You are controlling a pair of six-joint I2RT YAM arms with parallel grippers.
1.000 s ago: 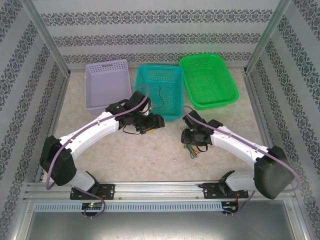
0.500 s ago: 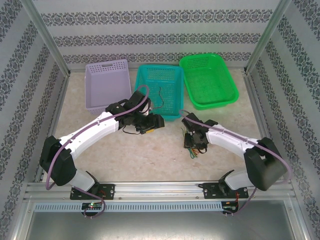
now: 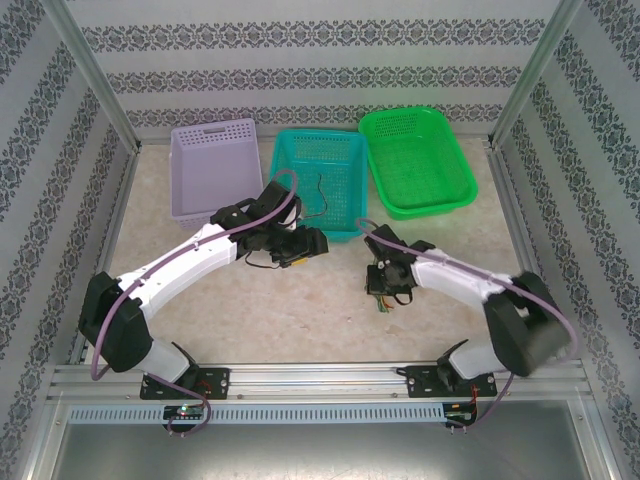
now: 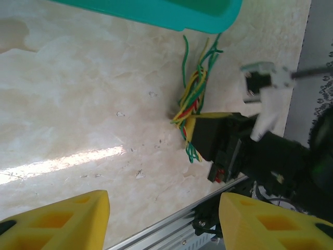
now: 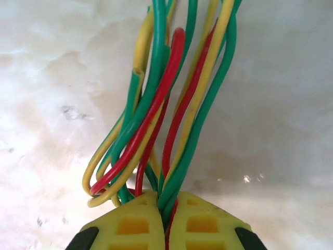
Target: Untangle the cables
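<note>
1. The right gripper (image 5: 165, 221) is pressed together on the cables (image 5: 166, 104), a bundle of green, yellow and red strands. They leave its yellow fingertips and fan out over the table (image 5: 270, 104).
2. On the left of the right wrist view, some strands loop back toward the fingertips. The rest run straight away from them.
3. In the top view the bundle lies on the table right of centre, in front of the teal basket (image 3: 318, 136). Short ends stick out from under the gripper toward the near edge.
4. The left gripper (image 4: 164, 208) is spread, with nothing between its fingers. It sits just in front of the teal basket's near-left part, well apart from the bundle.
5. A thin dark strand (image 3: 318, 192), a wire of the left gripper's own camera, hangs over the teal basket.
6. A purple basket (image 3: 212, 130) stands left of the teal one and a green basket (image 3: 400, 113) stands right of it, all three along the far wall.
</note>
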